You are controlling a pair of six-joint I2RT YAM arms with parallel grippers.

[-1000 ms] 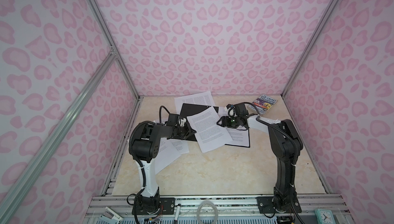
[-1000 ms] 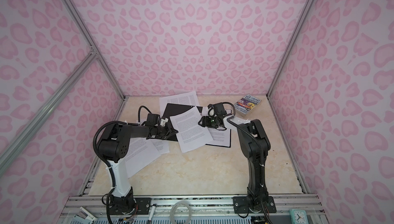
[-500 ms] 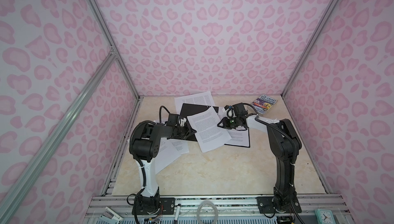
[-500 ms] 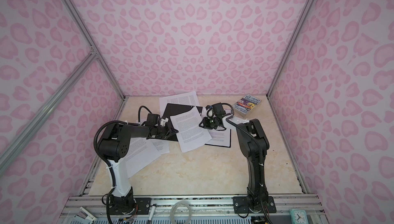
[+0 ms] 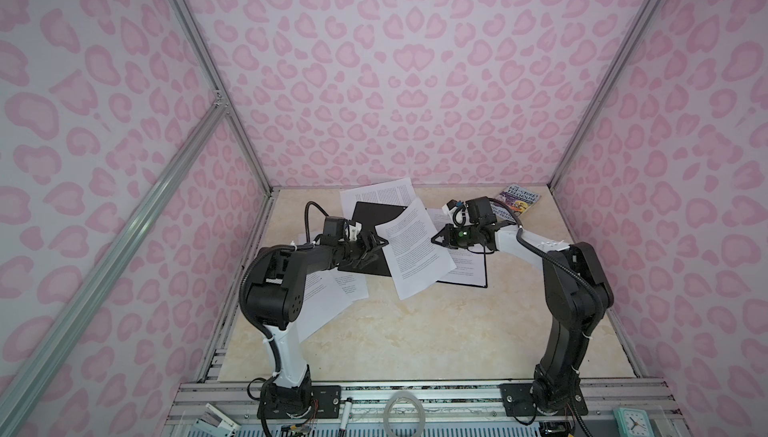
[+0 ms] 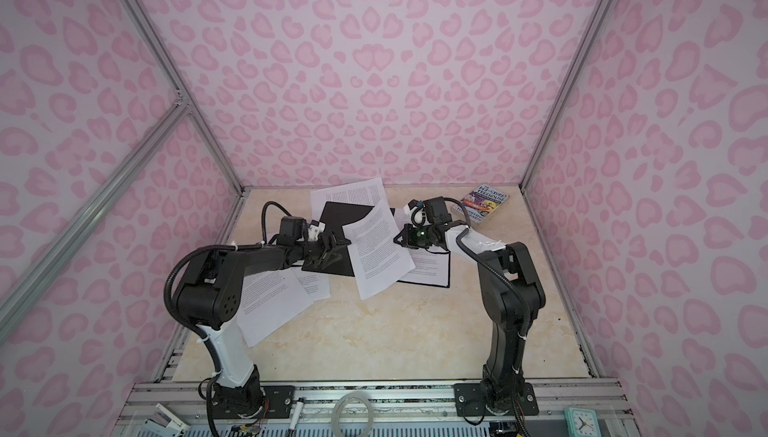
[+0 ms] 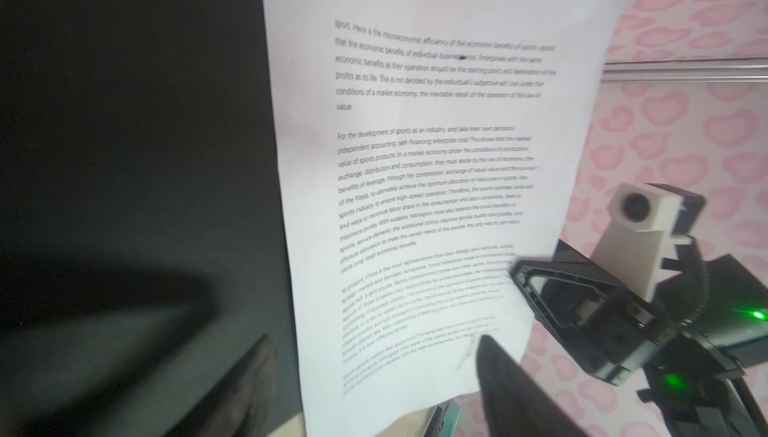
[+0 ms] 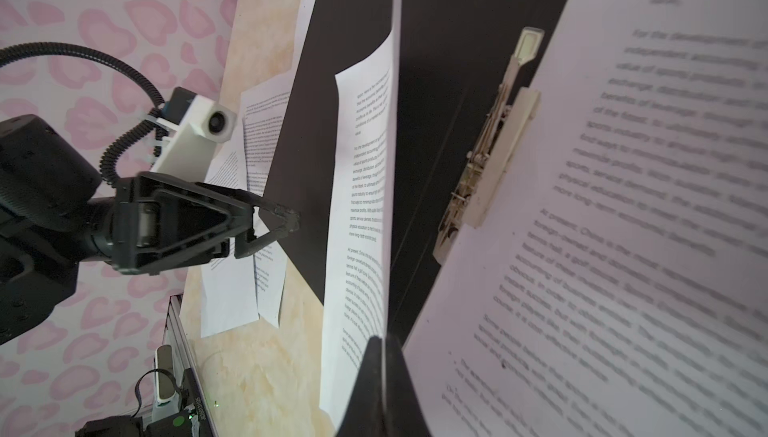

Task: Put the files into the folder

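Observation:
The folder [image 5: 374, 215] [image 6: 337, 216] lies open at the back middle, black inside up, its metal clip [image 8: 486, 164] on the spine. One of the files lies in its right half [image 5: 467, 272] [image 8: 623, 206]. Another file sheet [image 5: 415, 248] [image 6: 378, 252] [image 7: 415, 164] hangs tilted above the folder. My right gripper [image 5: 434, 240] [image 6: 397, 240] [image 8: 382, 376] is shut on that sheet's right edge. My left gripper [image 5: 380, 243] [image 6: 343, 243] [image 7: 370, 372] stands open at the sheet's left edge, one finger on each side of it. More files [image 5: 328, 297] lie behind the folder [image 5: 378, 196] and under my left arm.
A small colourful book [image 5: 519, 202] [image 6: 486, 206] lies at the back right corner. Pink patterned walls with aluminium posts [image 5: 582, 123] close in three sides. A metal rail [image 5: 415, 393] runs along the front, with a small clock [image 5: 631, 422] at its right.
My left gripper has opened and let go of the lifted sheet. My right gripper has shut on the sheet's right edge. The sheet stays lifted above the folder.

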